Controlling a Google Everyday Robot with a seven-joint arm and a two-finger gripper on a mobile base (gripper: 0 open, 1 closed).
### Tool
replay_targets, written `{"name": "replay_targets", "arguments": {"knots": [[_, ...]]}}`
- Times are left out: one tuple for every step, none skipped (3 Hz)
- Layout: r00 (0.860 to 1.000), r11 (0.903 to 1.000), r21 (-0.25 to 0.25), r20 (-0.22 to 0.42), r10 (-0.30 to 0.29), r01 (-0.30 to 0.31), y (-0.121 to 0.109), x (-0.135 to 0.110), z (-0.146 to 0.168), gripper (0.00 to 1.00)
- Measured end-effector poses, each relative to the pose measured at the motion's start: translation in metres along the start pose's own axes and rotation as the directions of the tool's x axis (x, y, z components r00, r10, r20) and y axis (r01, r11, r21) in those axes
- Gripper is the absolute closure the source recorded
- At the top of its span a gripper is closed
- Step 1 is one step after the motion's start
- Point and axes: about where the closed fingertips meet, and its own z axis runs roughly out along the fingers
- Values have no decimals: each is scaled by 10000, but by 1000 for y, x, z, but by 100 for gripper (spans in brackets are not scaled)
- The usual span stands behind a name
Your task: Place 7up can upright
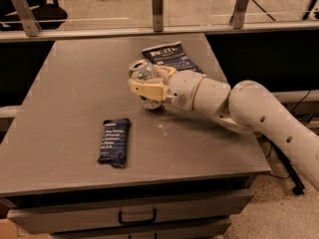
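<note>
The 7up can (141,71) is a shiny silver can with its top and pull tab facing up and to the left, slightly tilted. It is near the middle of the grey table (65,93), its base at or just above the surface. My gripper (148,82) reaches in from the right and is opening around the can, with one cream finger (146,88) in front of it and the other behind it.
A dark blue snack bag (114,142) lies flat at the front left of the table. A second dark blue bag (168,55) lies behind the gripper. A railing with metal posts (157,1) runs along the table's far edge. A drawer handle (137,217) is below the front edge.
</note>
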Motion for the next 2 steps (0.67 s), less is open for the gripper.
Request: {"name": "replay_targets", "arguments": {"knots": [[9999,9998,187,-99,91,-89,1,6,-16,35],[9997,9989,460,-228,76,-65,1,6,-33,12]]}}
